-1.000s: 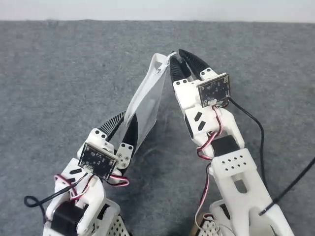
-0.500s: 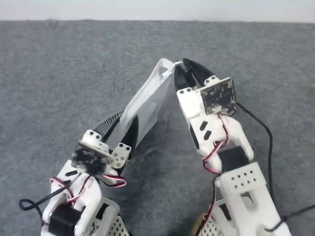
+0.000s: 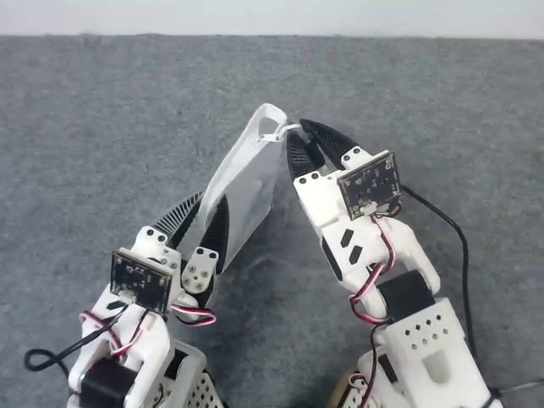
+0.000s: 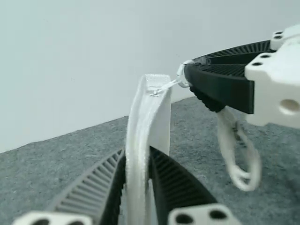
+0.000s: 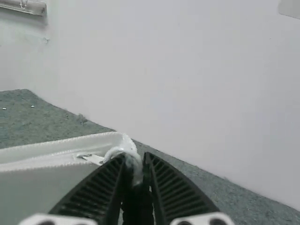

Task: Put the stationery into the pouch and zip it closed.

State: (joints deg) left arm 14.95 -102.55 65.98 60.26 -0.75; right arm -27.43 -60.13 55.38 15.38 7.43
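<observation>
A white, half-clear pouch (image 3: 244, 174) hangs slanted above the grey table between the two arms. My left gripper (image 3: 212, 202) is shut on its lower end, and the pouch edge (image 4: 149, 117) stands up from between the black fingers (image 4: 176, 180). My right gripper (image 3: 297, 129) is shut on the white zipper pull cord (image 3: 283, 133) at the pouch's top corner. In the right wrist view the cord (image 5: 125, 154) sits pinched at the tips of my right gripper (image 5: 133, 164), with the zipper edge (image 5: 51, 147) running off beside it. I cannot tell what the pouch holds.
Grey carpet-like cloth (image 3: 102, 127) covers the table all round the arms, up to a pale wall (image 3: 272, 15) at the far edge. A loop of white cord (image 4: 238, 152) dangles under the right gripper (image 4: 220, 84).
My right gripper has drawn back toward the near side with the pull cord. The pouch's top corner shifted a little left. The left arm's wrist moved slightly left and nearer.
</observation>
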